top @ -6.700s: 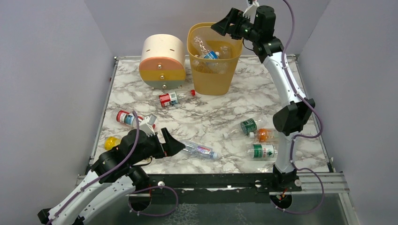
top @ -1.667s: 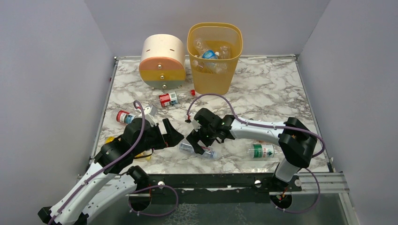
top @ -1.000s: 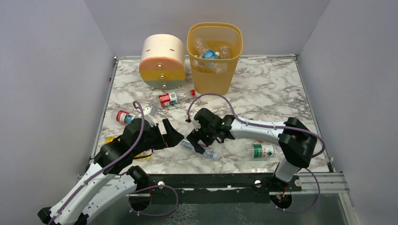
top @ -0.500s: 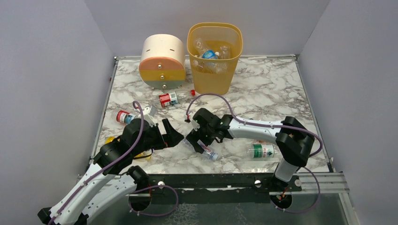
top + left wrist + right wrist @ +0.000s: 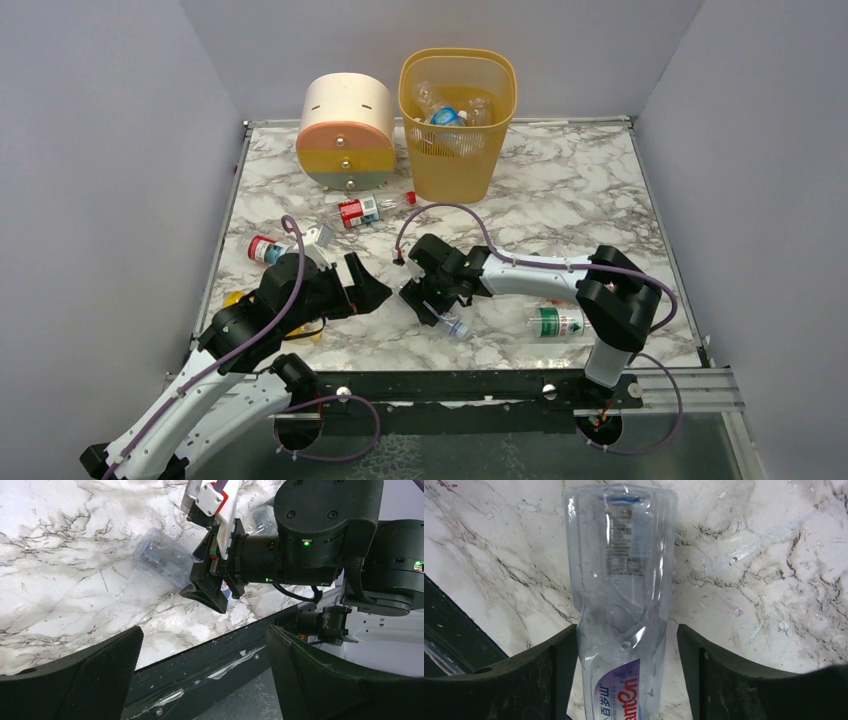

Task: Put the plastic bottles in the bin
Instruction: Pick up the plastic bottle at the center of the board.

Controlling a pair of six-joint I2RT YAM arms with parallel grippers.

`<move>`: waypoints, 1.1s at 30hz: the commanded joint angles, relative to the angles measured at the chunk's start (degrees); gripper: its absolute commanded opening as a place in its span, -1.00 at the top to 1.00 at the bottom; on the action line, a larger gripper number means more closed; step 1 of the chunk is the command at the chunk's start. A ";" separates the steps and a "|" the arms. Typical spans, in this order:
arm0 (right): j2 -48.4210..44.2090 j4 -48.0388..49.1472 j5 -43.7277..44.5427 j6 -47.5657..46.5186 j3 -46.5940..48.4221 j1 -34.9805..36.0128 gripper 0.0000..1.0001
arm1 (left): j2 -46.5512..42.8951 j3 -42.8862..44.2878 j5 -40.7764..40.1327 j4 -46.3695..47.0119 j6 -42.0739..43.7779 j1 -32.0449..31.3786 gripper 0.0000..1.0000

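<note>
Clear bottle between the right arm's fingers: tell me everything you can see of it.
The clear bottle is thin see-through plastic, creased and dented, apparently empty. A purple-and-white label with red lettering wraps the end nearest the wrist camera; fine print sits toward the base. It lies on its side on the marble table, near the front edge. The right gripper straddles it: one of its fingers touches its side, a sliver of marble shows by the other. Its cap is visible.
</note>
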 commanded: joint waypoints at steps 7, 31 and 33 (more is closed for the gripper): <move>-1.95 -3.79 0.35 0.91 4.48 0.46 -0.27 | -0.95 -0.40 1.03 1.72 -0.48 0.08 -0.98; -2.84 -20.20 10.55 -1.53 39.73 -3.33 -0.24 | -2.95 -0.31 1.29 1.70 -0.68 0.08 -0.98; -1.38 -21.17 9.65 -1.74 44.86 -5.68 -0.22 | -3.00 -0.41 1.30 1.65 -0.69 0.08 -0.98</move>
